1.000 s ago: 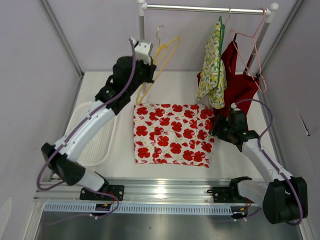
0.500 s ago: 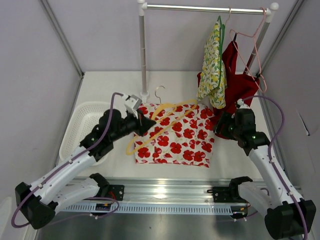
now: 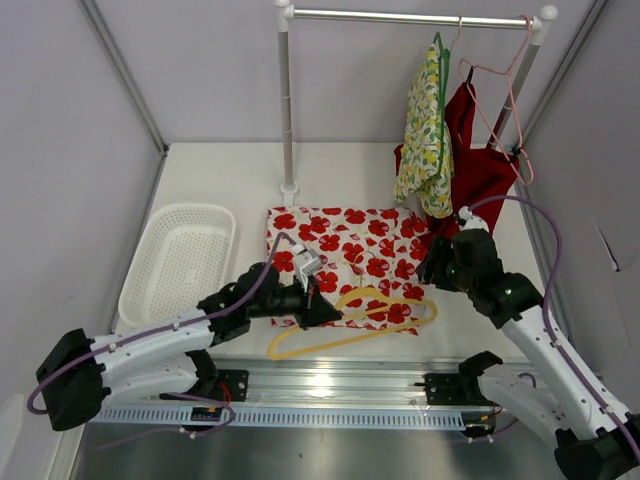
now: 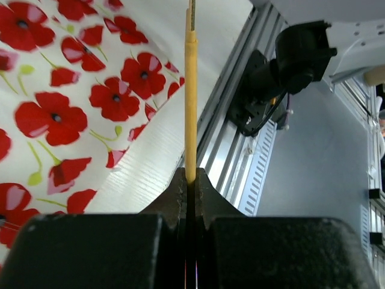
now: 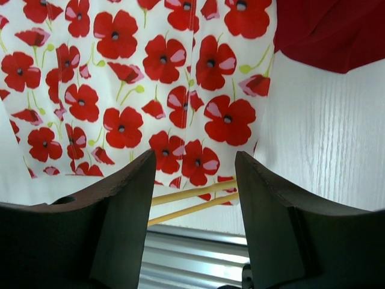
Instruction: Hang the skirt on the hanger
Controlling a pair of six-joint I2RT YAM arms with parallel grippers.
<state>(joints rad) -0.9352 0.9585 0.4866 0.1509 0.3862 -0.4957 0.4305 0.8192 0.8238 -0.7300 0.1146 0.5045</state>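
The skirt (image 3: 345,255), white with red poppies, lies flat in the middle of the table. My left gripper (image 3: 322,305) is shut on the yellow hanger (image 3: 370,318), which lies low over the skirt's front edge, its far end towards the right. In the left wrist view the hanger (image 4: 190,90) runs straight out from the closed jaws (image 4: 190,180), above the skirt (image 4: 66,108). My right gripper (image 3: 432,265) is open and empty above the skirt's right edge. The right wrist view shows the skirt (image 5: 138,78) and the hanger's bars (image 5: 192,201) between the open fingers (image 5: 194,174).
A white basket (image 3: 178,262) stands at the left. The rack's pole (image 3: 288,110) stands behind the skirt. On its rod (image 3: 410,16) hang a yellow floral garment (image 3: 425,140), a red garment (image 3: 480,165) and a pink hanger (image 3: 505,90). An aluminium rail (image 3: 330,380) runs along the front.
My left arm has carried the yellow hanger from the back near the rack pole down across the skirt to its front edge. My right gripper has shifted slightly.
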